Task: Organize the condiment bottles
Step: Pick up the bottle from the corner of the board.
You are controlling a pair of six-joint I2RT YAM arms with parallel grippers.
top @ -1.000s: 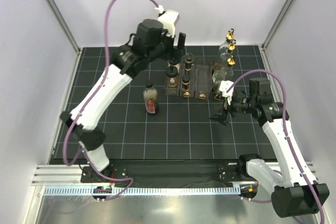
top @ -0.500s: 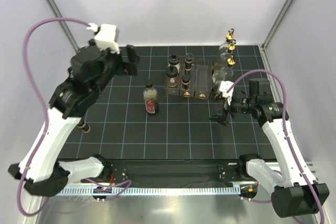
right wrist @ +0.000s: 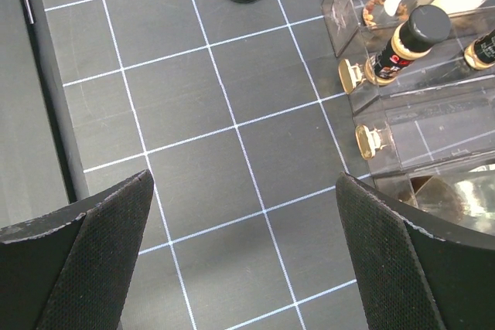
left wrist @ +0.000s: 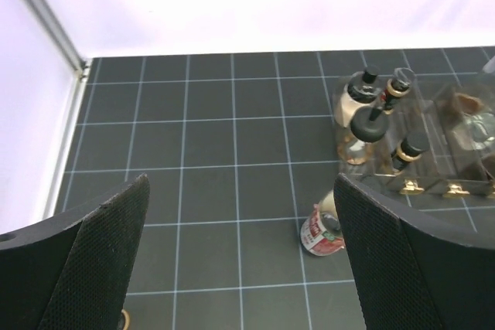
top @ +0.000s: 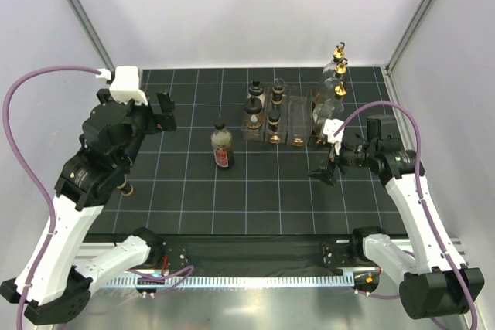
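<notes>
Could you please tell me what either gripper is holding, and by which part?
Nothing is held: the left gripper and the right gripper are both open and empty.

I am looking at a clear plastic compartment rack (top: 298,123) sitting on a black gridded mat (top: 263,191). Behind the rack a white wall (top: 255,13) is rising, with one aluminium post (top: 81,17) standing well left of it and another aluminium post (top: 418,17) right. A toothed strip (top: 255,280) is running well in front.
</notes>
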